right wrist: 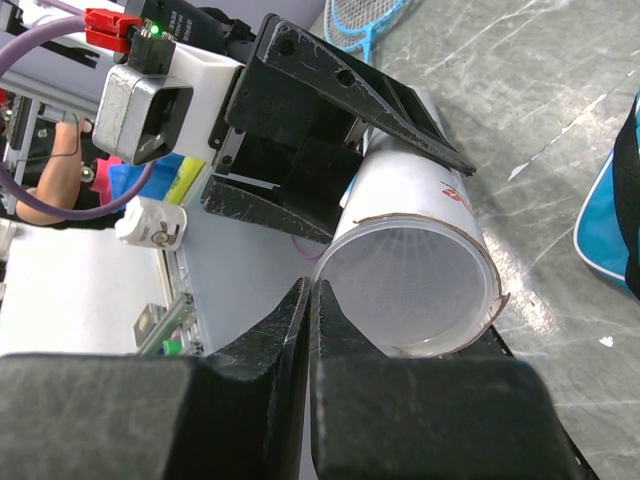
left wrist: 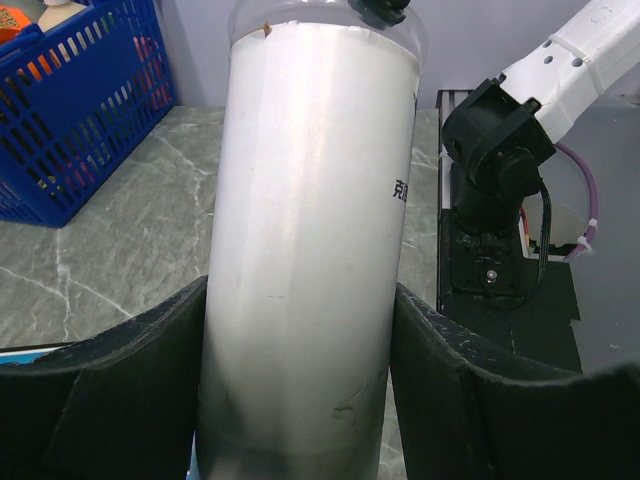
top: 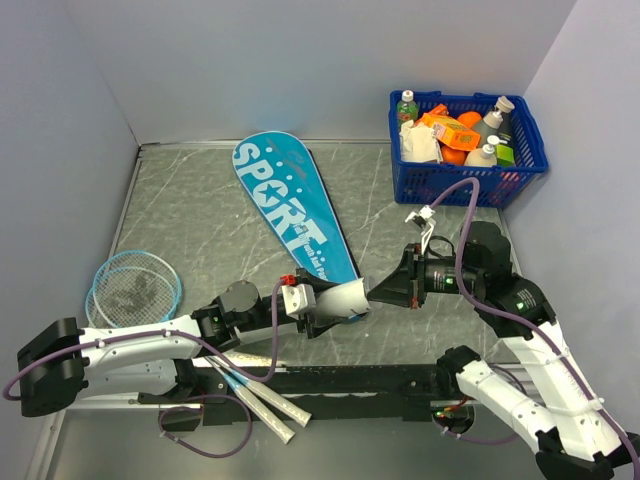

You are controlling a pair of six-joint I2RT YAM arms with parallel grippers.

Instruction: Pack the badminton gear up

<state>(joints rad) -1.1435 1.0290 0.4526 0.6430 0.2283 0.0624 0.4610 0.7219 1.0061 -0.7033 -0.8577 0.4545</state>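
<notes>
Marble tabletop [top: 200, 210]; left claw [top: 322, 312] clamps white tube [left wrist: 310, 200], mouth toward pinched-closed right claw [right wrist: 306, 292].

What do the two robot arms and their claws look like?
The left arm and right arm are white shells joined by black rounded joints. A purple cable loops along each. The left gripper and right gripper have two broad matte-black fingers; the left wrist bears a red plug and a green light.

Bag [top: 292, 215] laid mid-table. Basket [top: 466, 185] set at its 2 o'clock, Rackets [top: 130, 288] stacked at 8 o'clock, Tube [top: 343, 300] at 5 o'clock.
</notes>
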